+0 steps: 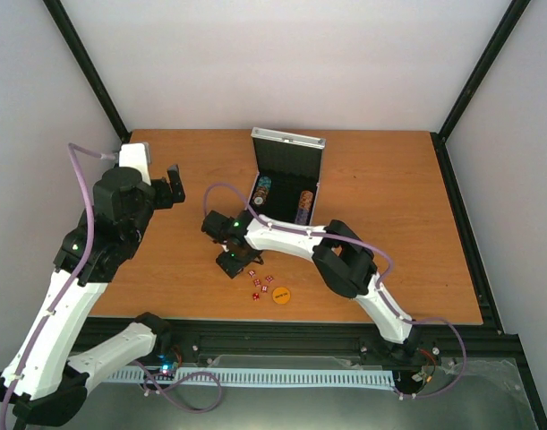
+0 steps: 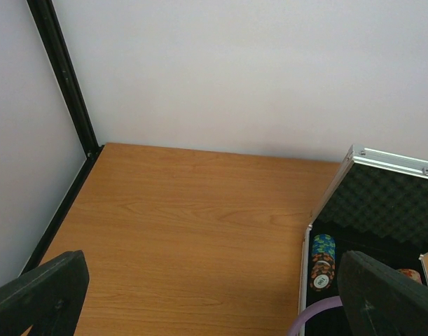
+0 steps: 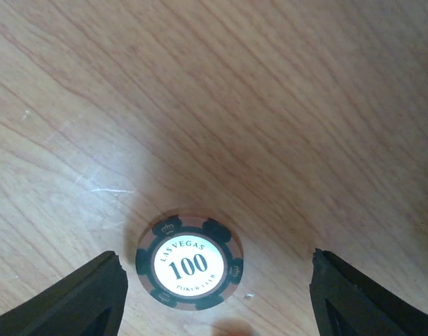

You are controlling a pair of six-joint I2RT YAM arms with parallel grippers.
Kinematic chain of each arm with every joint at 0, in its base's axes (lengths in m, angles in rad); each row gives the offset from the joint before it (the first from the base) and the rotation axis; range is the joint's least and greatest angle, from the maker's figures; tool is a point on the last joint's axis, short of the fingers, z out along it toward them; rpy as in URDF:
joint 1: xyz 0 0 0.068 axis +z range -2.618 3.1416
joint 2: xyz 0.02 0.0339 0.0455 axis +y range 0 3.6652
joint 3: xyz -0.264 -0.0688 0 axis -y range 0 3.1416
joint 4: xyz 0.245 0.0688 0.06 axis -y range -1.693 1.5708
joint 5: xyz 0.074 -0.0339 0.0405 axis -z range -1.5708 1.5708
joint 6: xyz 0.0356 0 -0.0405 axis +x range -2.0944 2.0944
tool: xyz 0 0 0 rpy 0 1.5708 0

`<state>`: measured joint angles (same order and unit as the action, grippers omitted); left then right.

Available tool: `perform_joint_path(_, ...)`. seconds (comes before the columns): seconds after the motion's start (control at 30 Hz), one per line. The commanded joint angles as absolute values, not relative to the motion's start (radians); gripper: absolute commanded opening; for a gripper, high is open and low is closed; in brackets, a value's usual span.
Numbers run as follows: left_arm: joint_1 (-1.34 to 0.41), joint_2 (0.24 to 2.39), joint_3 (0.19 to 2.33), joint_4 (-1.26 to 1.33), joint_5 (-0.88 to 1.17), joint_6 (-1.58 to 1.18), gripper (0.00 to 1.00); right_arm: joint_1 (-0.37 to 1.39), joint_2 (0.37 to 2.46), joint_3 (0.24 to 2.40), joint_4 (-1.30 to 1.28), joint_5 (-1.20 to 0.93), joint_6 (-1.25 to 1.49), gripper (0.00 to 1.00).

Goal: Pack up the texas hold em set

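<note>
right hand (image 1: 229, 261) wide over flat poker chip (image 3: 189, 262) | left hand (image 2: 214, 280) wide, near table (image 1: 389, 179) left edge | case (image 1: 288, 141) open

The table (image 3: 270, 105) is smooth wood-grain board with a soft sheen, faintly scratched near the poker chip (image 3: 189, 262). The chip looks hard and smooth, with a printed centre. The case (image 2: 392, 159) has a bright metal rim and a matt black, dimpled foam lining (image 2: 382, 203).
</note>
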<state>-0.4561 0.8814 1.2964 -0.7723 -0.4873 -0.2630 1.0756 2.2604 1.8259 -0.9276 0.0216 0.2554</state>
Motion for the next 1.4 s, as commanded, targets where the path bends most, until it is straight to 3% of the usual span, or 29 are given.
perform_joint_path(0.0,-0.453,0.882,1.296,-0.768,-0.506,-0.250,1.00,1.080,2.286,1.843,-0.942,-0.010,0.239,0.73)
perform_joint_path(0.2,-0.453,0.891,1.294,-0.764,-0.507,-0.245,1.00,1.080,2.289,1.827,-0.936,-0.021,0.244,0.71)
perform_joint_path(0.47,-0.453,0.879,1.290,-0.762,-0.517,-0.243,1.00,1.080,2.317,1.814,-0.939,-0.013,0.256,0.57)
perform_joint_path(0.63,-0.453,0.877,1.288,-0.762,-0.523,-0.241,1.00,1.083,2.315,1.805,-0.940,-0.005,0.270,0.57)
perform_joint_path(0.8,-0.453,0.875,1.280,-0.758,-0.521,-0.246,1.00,1.083,2.302,1.779,-0.932,-0.003,0.283,0.36)
perform_joint_path(0.93,-0.453,0.876,1.273,-0.755,-0.518,-0.250,1.00,1.083,2.295,1.772,-0.932,0.010,0.287,0.35)
perform_joint_path(1.17,-0.453,0.873,1.273,-0.753,-0.519,-0.249,1.00,1.083,2.266,1.784,-0.930,0.039,0.285,0.36)
perform_joint_path(1.37,-0.453,0.872,1.269,-0.754,-0.520,-0.251,1.00,1.083,2.262,1.788,-0.937,0.034,0.285,0.72)
